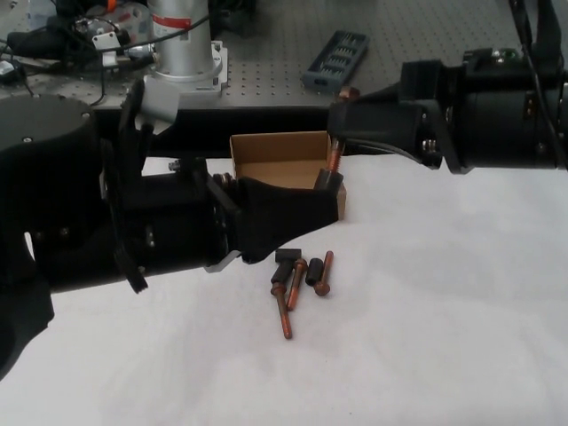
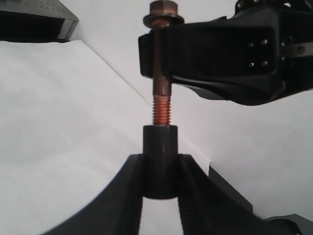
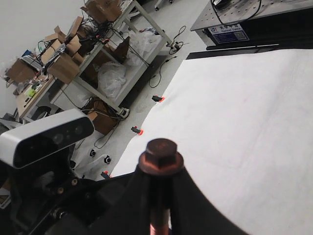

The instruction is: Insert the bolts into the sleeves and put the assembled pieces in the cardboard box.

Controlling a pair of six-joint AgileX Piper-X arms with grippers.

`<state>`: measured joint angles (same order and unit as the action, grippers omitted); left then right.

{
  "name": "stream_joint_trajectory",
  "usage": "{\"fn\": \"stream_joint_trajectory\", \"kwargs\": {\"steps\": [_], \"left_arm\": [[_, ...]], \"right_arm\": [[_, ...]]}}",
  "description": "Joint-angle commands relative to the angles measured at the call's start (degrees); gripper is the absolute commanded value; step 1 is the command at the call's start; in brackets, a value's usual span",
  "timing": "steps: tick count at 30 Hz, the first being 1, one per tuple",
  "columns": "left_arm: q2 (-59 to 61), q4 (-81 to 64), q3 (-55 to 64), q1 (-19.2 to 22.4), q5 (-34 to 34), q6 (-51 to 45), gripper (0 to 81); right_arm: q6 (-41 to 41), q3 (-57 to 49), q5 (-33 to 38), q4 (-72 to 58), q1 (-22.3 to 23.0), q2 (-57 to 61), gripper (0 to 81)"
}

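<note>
Fingers of the left gripper (image 2: pixel 160 166) are clenched on a black sleeve (image 2: pixel 160 147), held upright with its open end up. Fingers of the right gripper (image 2: pixel 157 54) are clamped on the shank of a copper bolt (image 2: pixel 161 105), just under its head, with the threaded end pointing down. Bolt and sleeve are in line. The thread tip sits right at the sleeve's mouth; whether it has entered cannot be told.

High view:
- Bench (image 1: pixel 444 311), under a white cover, takes up the lower and right parts of the frame.
- Left arm comes in from the left edge and the right arm from the upper right. Left gripper (image 1: pixel 330 188) and right gripper (image 1: pixel 342 111) meet just right of centre, the right one above the left. The bolt (image 1: pixel 335 158) stands vertical between them.
- Cardboard box (image 1: pixel 266 146) sits open at centre, directly behind and beside the held pieces. Its front left corner is covered by the left gripper.
- Blue tray (image 1: pixel 335 58) lies at upper centre-right, well apart from the box.
- Loose bolts (image 1: pixel 284 315), three counted, lie on the cover below centre, near the box.
- Loose sleeves (image 1: pixel 314 272), black, lie among the loose bolts, close to them or touching.
</note>
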<state>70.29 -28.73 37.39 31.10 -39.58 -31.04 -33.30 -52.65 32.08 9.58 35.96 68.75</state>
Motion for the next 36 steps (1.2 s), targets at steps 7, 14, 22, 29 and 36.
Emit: {"fn": "stream_joint_trajectory", "kwargs": {"steps": [7, 14, 22, 29, 36], "left_arm": [[-0.9, -6.0, 0.7, -0.4, 3.9, -1.4, 0.6], [-0.9, -7.4, 0.7, -0.4, 4.9, -1.4, 0.6], [-0.9, -7.4, 0.7, -0.4, 4.9, -1.4, 0.6], [-0.9, -7.4, 0.7, -0.4, 4.9, -1.4, 0.6], [-0.9, -7.4, 0.7, -0.4, 4.9, -1.1, 0.6]], "right_arm": [[1.0, -0.2, 4.6, 2.1, 0.0, -0.9, 2.8], [1.0, -0.2, 7.3, 2.1, 0.0, -0.9, 2.8], [1.3, -0.2, 8.9, 3.4, 0.0, -0.9, 0.6], [0.8, -0.2, 8.8, 3.4, 0.0, -0.9, 42.8], [0.8, -0.2, 9.7, 3.4, 0.0, -0.9, 38.5]]}}
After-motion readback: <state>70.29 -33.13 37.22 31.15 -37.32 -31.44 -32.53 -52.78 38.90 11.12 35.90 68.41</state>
